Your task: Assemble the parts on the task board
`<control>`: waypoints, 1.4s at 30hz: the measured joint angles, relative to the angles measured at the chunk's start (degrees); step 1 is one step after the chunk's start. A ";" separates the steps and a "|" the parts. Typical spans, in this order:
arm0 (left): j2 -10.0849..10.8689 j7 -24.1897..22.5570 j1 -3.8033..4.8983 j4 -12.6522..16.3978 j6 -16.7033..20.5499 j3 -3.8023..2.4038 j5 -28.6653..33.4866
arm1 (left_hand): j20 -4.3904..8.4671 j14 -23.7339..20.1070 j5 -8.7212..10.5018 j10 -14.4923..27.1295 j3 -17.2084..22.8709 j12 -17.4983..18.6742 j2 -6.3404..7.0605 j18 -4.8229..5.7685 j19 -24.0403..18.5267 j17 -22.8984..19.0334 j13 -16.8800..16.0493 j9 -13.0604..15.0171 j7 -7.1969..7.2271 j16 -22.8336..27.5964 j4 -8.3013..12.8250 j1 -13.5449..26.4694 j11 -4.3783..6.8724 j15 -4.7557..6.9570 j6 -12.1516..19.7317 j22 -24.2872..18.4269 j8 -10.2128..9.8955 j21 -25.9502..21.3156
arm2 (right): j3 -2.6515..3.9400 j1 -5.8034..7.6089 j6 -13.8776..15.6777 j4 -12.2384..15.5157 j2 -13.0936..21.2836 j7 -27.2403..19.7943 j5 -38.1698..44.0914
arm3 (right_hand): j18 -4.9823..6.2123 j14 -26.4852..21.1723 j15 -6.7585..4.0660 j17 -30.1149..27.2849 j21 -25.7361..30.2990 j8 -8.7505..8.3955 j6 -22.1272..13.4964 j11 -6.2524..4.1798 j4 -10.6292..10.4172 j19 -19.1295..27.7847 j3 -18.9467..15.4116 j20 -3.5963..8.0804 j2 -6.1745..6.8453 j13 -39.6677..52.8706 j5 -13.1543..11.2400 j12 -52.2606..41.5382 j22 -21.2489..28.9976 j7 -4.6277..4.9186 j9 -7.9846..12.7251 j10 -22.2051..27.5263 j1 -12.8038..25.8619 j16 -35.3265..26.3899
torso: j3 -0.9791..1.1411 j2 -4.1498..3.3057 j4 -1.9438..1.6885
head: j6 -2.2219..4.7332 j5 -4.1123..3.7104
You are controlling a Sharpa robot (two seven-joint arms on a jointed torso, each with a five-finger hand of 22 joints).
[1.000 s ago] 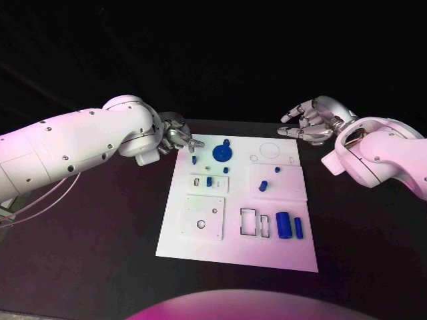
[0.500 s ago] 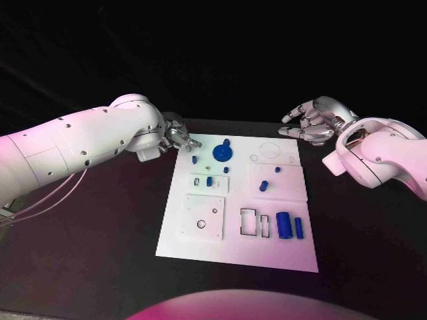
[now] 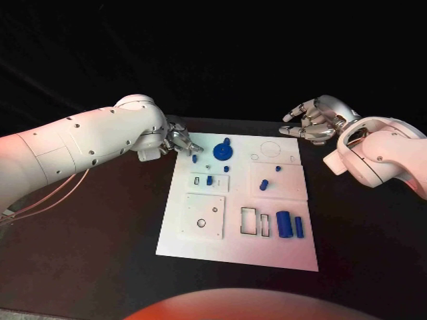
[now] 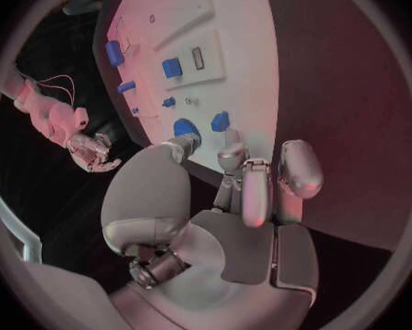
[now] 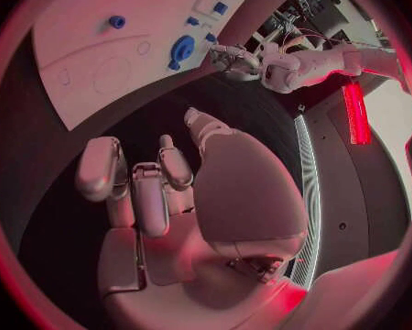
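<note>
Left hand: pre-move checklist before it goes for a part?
1. Left hand free of parts: ok, holds nothing.
2. Left hand positioned at the task board's far left corner: ok.
3. Nearest small blue part unobstructed: ok, lies just beyond the fingertips.
4. Fingers touching that part: no.
5. Right hand clear of the board: ok, off the far right corner, holding nothing.
6. Round blue part undisturbed on board: ok.

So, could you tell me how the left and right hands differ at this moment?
The left hand hovers at the task board's far left corner, fingertips near a small blue part; the right hand hangs off the far right corner, away from any part. Both hold nothing, fingers loosely curled.
</note>
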State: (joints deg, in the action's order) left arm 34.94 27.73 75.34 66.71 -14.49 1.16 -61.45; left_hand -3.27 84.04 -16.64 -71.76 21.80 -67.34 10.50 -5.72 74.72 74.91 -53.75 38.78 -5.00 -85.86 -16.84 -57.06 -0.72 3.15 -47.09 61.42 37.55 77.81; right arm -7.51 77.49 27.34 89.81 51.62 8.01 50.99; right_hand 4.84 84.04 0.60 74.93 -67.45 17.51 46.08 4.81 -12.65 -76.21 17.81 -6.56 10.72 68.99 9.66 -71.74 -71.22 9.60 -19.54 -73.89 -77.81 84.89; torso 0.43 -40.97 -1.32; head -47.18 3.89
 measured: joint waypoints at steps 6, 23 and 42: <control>-0.40 -0.05 -0.04 -0.81 -1.18 0.24 -0.14 | 0.00 0.00 0.00 0.00 -0.15 0.00 -0.26 0.00 0.00 0.00 0.00 -0.06 0.00 0.00 0.16 -0.26 0.00 0.00 0.00 0.00 0.00 0.00 | 0.00 0.00 0.06 -0.02 0.06 -0.02 -0.01 | 0.00 0.00 0.00 0.00 0.00 0.00 0.00 0.00 0.00 0.00 0.00 0.00 0.00 0.00 0.00 0.00 0.00 0.00 0.00 0.00 0.00 0.00 | 0.02 0.04 -0.02 | -0.13 0.01; -0.56 -0.21 -0.12 -0.25 -1.97 0.37 0.00 | 0.00 0.00 0.00 0.41 0.02 0.00 -2.68 0.00 0.00 0.00 0.21 -0.05 0.00 0.00 0.33 -3.37 0.00 0.01 0.00 -0.09 -0.21 0.00 | 0.00 0.00 0.10 -0.06 0.04 -0.03 -0.02 | 0.00 0.00 0.00 -0.01 0.00 0.00 0.00 0.00 -0.16 0.00 0.16 0.00 0.00 0.01 0.00 0.00 0.08 0.00 0.00 0.00 0.00 0.00 | 0.10 0.12 0.00 | -0.70 -0.05; -0.54 -0.44 -0.07 -0.19 -2.02 0.34 0.66 | 0.41 0.00 4.32 1.03 9.34 -0.01 -5.24 0.00 -0.41 0.00 0.67 1.38 0.68 0.00 4.52 -15.48 0.60 0.01 0.32 0.16 1.18 0.00 | 0.00 -0.01 0.09 -0.21 -0.09 0.04 -0.05 | 0.00 -0.01 0.00 -0.02 -0.01 0.00 0.00 0.00 -0.16 -0.01 0.16 0.00 0.00 0.01 0.00 0.00 0.08 0.00 0.00 0.00 -0.01 0.00 | 0.05 0.12 -0.02 | -0.88 0.00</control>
State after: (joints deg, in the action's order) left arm 34.40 27.29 75.27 66.51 -16.51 1.50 -60.79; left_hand -2.86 84.04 -12.32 -70.73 31.14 -67.35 5.26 -5.73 74.32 74.92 -53.09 40.16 -4.32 -85.86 -12.32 -72.54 -0.12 3.16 -46.76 61.57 38.73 77.81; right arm -7.51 77.48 27.43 89.60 51.54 8.05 50.94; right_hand 4.84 84.04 0.60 74.91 -67.45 17.51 46.08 4.81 -12.81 -76.21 17.98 -6.56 10.71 69.00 9.66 -71.74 -71.14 9.60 -19.54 -73.89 -77.82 84.89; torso 0.48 -40.85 -1.35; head -48.07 3.89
